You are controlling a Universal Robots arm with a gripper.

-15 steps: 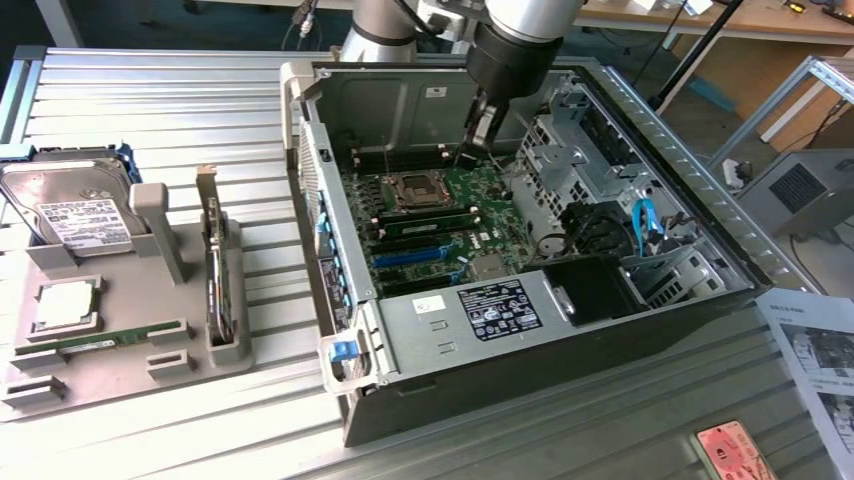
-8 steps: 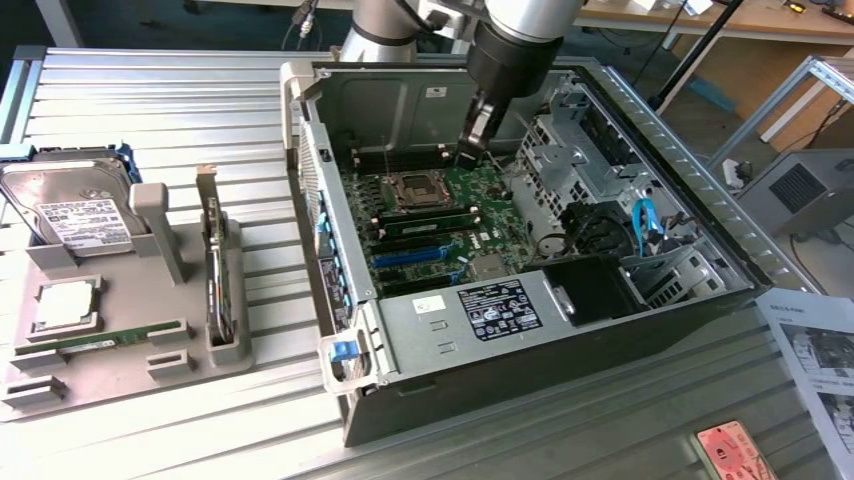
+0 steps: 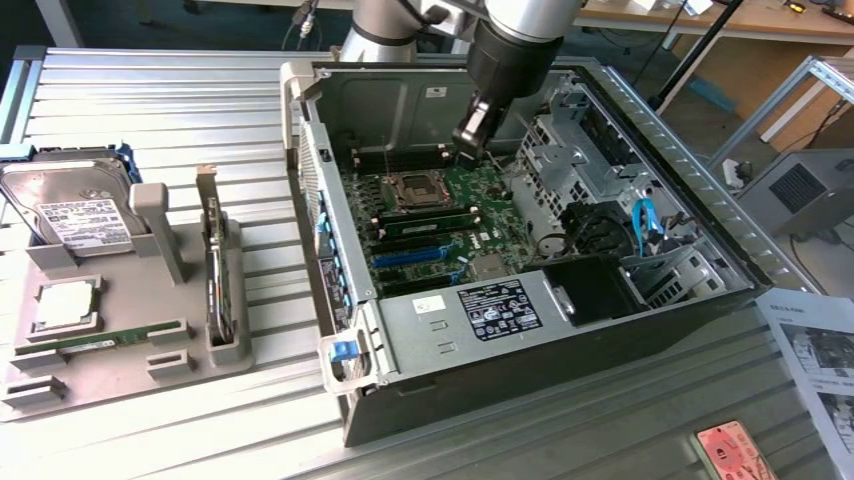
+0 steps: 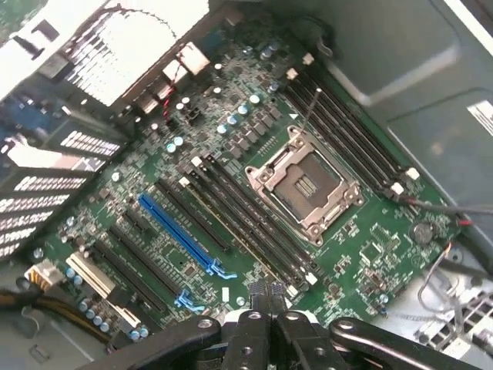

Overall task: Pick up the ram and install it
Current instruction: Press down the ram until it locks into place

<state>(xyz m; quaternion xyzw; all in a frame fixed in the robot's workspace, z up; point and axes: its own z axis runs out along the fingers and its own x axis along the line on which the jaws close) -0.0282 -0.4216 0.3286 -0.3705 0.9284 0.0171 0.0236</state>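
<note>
A long green ram stick [image 3: 100, 340] stands on its long edge in the grey holder tray [image 3: 174, 375] on the exterior view's left, far from the arm. Inside the open computer case [image 3: 441, 345], another green stick [image 3: 430, 214] stands in a memory slot beside the empty processor socket [image 3: 414, 186]. In the wrist view it appears edge-on as a thin greenish line [image 4: 239, 231] along one slot. My gripper [image 3: 466, 150] hangs over the motherboard [image 4: 370, 247] just past the socket. It [image 4: 266, 293] is shut, fingertips together and nothing between them, above the near end of the slots.
The tray also carries a hard drive [image 3: 83, 215], a square silver processor [image 3: 60, 305] and an upright card [image 3: 211, 260]. Case walls, a drive cage [image 3: 567, 165] and cables [image 3: 647, 225] hem in the motherboard. Papers [image 3: 817, 350] lie at the exterior view's right.
</note>
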